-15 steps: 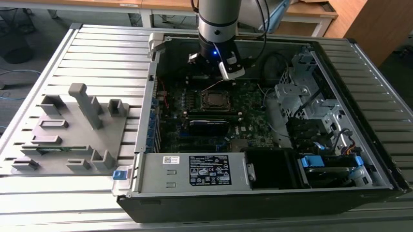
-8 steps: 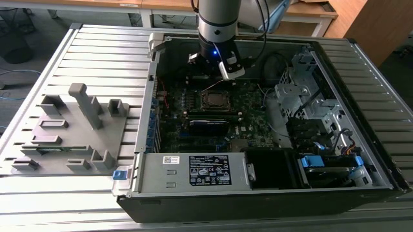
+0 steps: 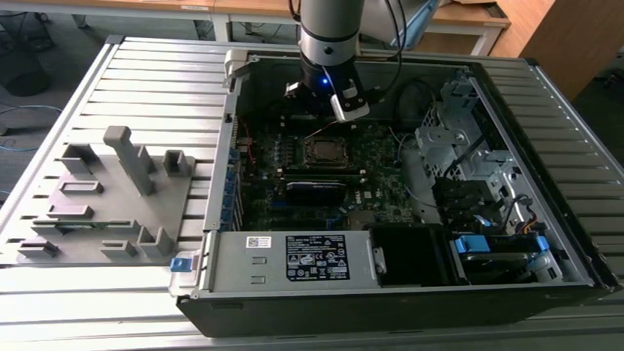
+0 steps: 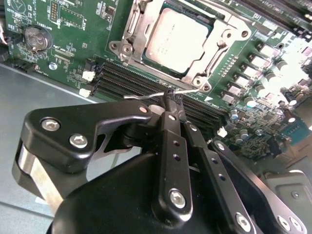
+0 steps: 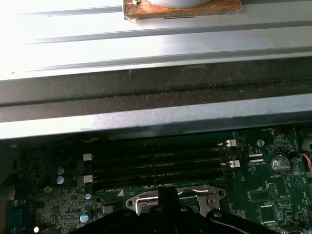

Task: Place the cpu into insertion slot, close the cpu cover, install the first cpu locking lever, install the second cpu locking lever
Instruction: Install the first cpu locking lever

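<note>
Second wrist view: shows the cpu (image 4: 178, 39) seated in the insertion slot (image 4: 145, 34) under the lowered cpu cover (image 4: 225, 35). Has the gripper (image 4: 171, 100) pinched together on a wire locking lever (image 4: 141, 96) (just beside that slot), apparently for leverage at its end.

A robotics lab or electronics workshop, set up in an office-like room. A robot arm (image 3: 329, 29) stands over a bench (image 3: 146, 80) of ribbed aluminium slats. Under its hand (image 4: 171, 100) an open desktop computer case (image 3: 292, 322) lies on its side with the green motherboard (image 3: 292, 208) bare. On the bench to the exterior view's left of the hand sits a grey moulded fixture tray (image 3: 107, 212). Beyond the hand, past the bench edge, are wooden desks (image 3: 468, 14), a wooden cabinet (image 3: 565, 36) and a loose cable (image 3: 14, 110) on the floor.
</note>
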